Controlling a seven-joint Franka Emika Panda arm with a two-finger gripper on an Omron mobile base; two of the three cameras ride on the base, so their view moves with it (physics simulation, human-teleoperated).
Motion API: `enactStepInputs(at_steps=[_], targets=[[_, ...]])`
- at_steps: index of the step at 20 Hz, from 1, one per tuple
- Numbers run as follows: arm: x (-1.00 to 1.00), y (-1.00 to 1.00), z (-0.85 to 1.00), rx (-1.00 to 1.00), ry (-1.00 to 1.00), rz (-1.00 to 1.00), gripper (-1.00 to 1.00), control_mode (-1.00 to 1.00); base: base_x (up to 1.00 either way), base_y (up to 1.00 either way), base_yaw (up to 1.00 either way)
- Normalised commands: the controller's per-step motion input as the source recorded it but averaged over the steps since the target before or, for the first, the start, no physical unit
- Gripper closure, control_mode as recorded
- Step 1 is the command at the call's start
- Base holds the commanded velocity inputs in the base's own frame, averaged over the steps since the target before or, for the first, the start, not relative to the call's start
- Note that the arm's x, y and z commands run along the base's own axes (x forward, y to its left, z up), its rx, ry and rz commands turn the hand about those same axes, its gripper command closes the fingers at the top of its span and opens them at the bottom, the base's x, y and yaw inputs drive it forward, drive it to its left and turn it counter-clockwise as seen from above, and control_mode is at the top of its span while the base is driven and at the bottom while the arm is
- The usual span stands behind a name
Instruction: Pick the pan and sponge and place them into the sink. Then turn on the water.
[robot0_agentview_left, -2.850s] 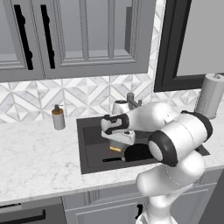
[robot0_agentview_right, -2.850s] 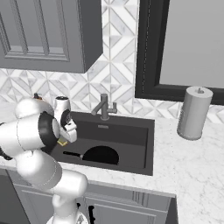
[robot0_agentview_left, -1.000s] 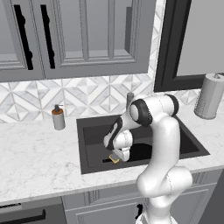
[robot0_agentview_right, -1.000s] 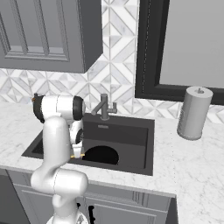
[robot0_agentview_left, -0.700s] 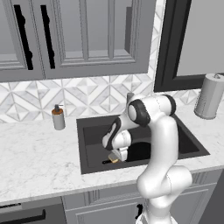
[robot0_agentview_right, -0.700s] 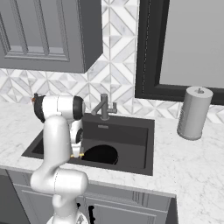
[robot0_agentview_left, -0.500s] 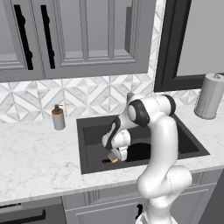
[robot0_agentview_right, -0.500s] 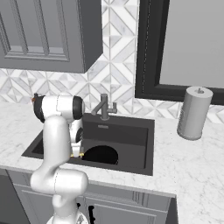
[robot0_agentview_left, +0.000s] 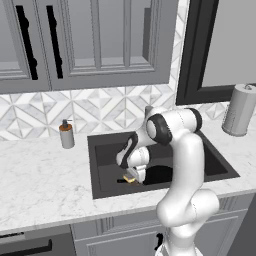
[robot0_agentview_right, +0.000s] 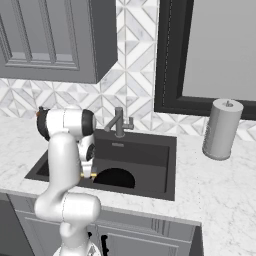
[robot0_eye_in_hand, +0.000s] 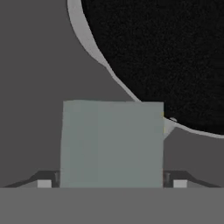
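In the hand view the sponge (robot0_eye_in_hand: 111, 144) sits closest, its grey-green top facing the camera and a sliver of yellow showing at its right edge. It lies between the two dark finger tips (robot0_eye_in_hand: 43, 183), whose ends show just outside its left and right sides; whether they press on it or stand a little clear cannot be told. The gripper (robot0_eye_in_hand: 111, 183) is therefore spread about as wide as the sponge, and a grip cannot be confirmed. Beyond the sponge, the pan (robot0_eye_in_hand: 175, 57) takes up the upper right, its black inside ringed by a pale grey rim that touches or slightly overlaps the sponge's far right corner. The pan rests on the dark floor of the sink (robot0_eye_in_hand: 35, 65), and the sponge is over the pan's handle.

From the left base view, the white arm bends down into the sink (robot0_agentview_left: 102, 142), with the gripper (robot0_agentview_left: 131, 176) low in the basin near its front wall. A small yellow patch of the sponge (robot0_agentview_left: 130, 179) shows under the hand, and the pan (robot0_agentview_left: 160, 175) lies as a dark shape just to its right, partly behind the arm. Farther back on the marble counter (robot0_agentview_left: 40, 175), a soap dispenser (robot0_agentview_left: 66, 135) stands left of the sink, and a paper towel roll (robot0_agentview_left: 239, 110) stands far right.

The right base view shows the pan (robot0_agentview_right: 115, 178) at the front of the basin and the faucet (robot0_agentview_right: 119, 122) behind it.
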Motion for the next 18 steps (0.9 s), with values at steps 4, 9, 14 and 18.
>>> enactStepInputs(at_steps=[4, 9, 14, 18], targets=[[-0.04, -0.06, 0.68, 0.04, -0.02, 0.02, -1.0, -1.0, 0.0, 0.0, 0.0], [-0.21, -0.02, 0.96, 0.01, -0.05, 0.02, -1.0, -1.0, 0.0, 0.0, 0.0], [-0.39, -0.18, 1.0, 0.0, -0.04, 0.1, -1.0, -1.0, 0.0, 0.0, 0.0], [-0.31, -0.45, 0.87, 0.0, 0.0, 0.11, -1.0, -1.0, 0.0, 0.0, 0.0]])
